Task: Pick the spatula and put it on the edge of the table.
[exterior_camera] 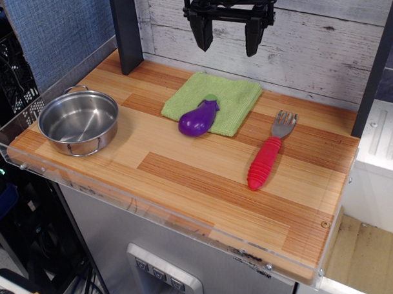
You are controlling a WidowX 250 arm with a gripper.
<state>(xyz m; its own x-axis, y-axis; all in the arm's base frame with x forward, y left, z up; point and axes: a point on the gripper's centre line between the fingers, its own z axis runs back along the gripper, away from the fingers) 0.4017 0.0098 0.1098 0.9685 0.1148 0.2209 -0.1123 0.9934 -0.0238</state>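
The spatula (269, 154) lies flat on the right part of the table (185, 179), its red ribbed handle toward the front and its silver tined head toward the back. The gripper (229, 37) hangs high at the back above the green cloth, well above and to the left of the spatula. Its two black fingers (203, 32) point down with a wide gap between them, open and empty.
A green cloth (230, 94) lies at the back centre with a purple toy eggplant (199, 118) on its front edge. A steel pot (79, 121) sits at the left. A clear acrylic rim (153, 213) borders the front and left. Dark posts stand at back left and right.
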